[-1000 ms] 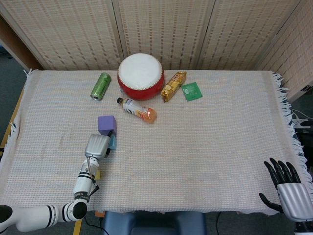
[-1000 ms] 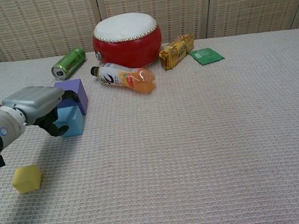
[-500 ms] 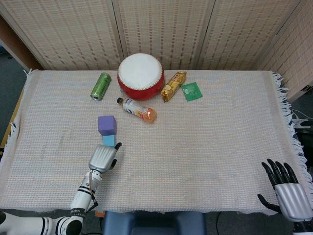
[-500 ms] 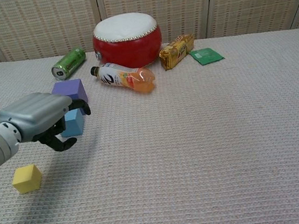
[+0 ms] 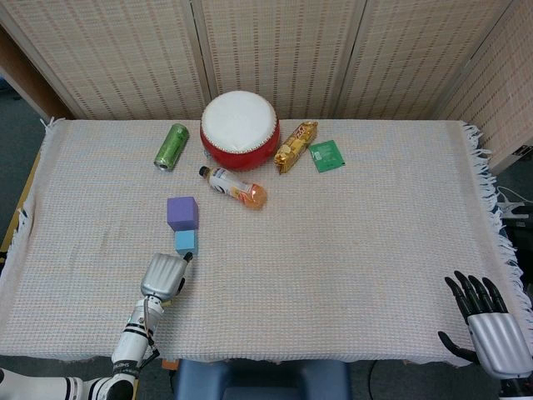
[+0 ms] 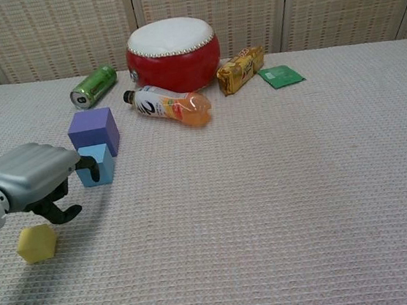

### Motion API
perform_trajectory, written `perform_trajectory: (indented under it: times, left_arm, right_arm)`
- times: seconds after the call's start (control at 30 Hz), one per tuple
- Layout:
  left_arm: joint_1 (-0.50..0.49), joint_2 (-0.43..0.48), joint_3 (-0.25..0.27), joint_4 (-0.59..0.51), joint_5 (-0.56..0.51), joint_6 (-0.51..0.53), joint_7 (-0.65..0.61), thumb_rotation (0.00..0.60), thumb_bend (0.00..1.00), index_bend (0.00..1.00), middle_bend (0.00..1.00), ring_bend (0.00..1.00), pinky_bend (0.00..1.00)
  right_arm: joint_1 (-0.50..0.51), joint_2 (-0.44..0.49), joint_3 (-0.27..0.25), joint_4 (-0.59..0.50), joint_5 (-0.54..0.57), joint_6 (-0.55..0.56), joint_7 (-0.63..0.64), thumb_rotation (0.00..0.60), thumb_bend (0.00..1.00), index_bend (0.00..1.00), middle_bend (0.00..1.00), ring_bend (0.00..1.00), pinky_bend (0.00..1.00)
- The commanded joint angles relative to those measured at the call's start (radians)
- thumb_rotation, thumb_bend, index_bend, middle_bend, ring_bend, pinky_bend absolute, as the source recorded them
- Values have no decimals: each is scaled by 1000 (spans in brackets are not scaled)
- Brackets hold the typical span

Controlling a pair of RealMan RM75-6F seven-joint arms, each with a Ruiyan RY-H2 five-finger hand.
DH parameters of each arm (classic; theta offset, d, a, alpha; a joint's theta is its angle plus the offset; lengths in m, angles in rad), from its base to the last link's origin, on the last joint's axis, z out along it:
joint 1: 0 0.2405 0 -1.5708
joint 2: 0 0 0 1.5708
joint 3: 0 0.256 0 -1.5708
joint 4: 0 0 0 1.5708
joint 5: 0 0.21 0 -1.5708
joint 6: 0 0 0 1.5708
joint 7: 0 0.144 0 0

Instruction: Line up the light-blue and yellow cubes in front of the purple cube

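The purple cube [image 5: 182, 212] [image 6: 93, 130] stands left of centre on the cloth. The light-blue cube [image 5: 186, 242] [image 6: 96, 165] sits directly in front of it, touching it. Further forward and left, the yellow cube [image 6: 36, 243] lies alone; the head view shows only a sliver of it. My left hand [image 5: 164, 275] [image 6: 31, 188] hovers between the light-blue and yellow cubes, fingers bent downward and thumb apart, holding nothing. One fingertip overlaps the light-blue cube's front face in the chest view. My right hand [image 5: 487, 321] hangs at the front right corner, fingers spread and empty.
At the back stand a red drum [image 5: 240, 129] [image 6: 172, 54] and a green can [image 5: 171, 146] lying on its side. An orange drink bottle [image 5: 235, 186] lies behind the purple cube. A snack packet [image 5: 296, 146] and a green sachet [image 5: 327, 156] lie right of the drum.
My left hand has let go of the light-blue cube and drawn back toward the front edge. The cube stays in front of the purple cube. The right hand has barely moved.
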Motion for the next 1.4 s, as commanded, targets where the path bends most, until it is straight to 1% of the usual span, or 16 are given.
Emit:
perform_trajectory:
  times: [0.03,0.2,0.33,0.47,0.9,1.4]
  left_arm:
    - [-5,7,-5,-5,-37,-20,27,600,394,288,1000,1000,1000]
    - [-20,4,-27,-3,-103,-65,29,600,395,262,1000,1000,1000]
    - [-31,3,-30,3,-124,-86,29,600,396,214,1000,1000,1000]
    - [-40,0,-43,6,-137,-90,22,600,394,190,1000,1000,1000]
    - [-51,14,-43,7,-160,-80,21,600,396,196,1000,1000,1000]
    - [-70,6,-52,41,-197,-91,14,600,396,202,1000,1000,1000]
  right_arm:
    - [1,0,1,0,3,-3,-1,465,26,0,0,0,0]
    - [3,-3,2,-2,6,-9,-8,465,26,0,0,0,0]
    - [3,-4,5,-2,11,-8,-9,466,26,0,0,0,0]
    - [4,-3,5,-1,14,-11,-9,465,26,0,0,0,0]
    - [4,-1,5,-5,17,-13,-11,465,26,0,0,0,0]
    - [5,0,7,-7,22,-14,-13,464,26,0,0,0,0]
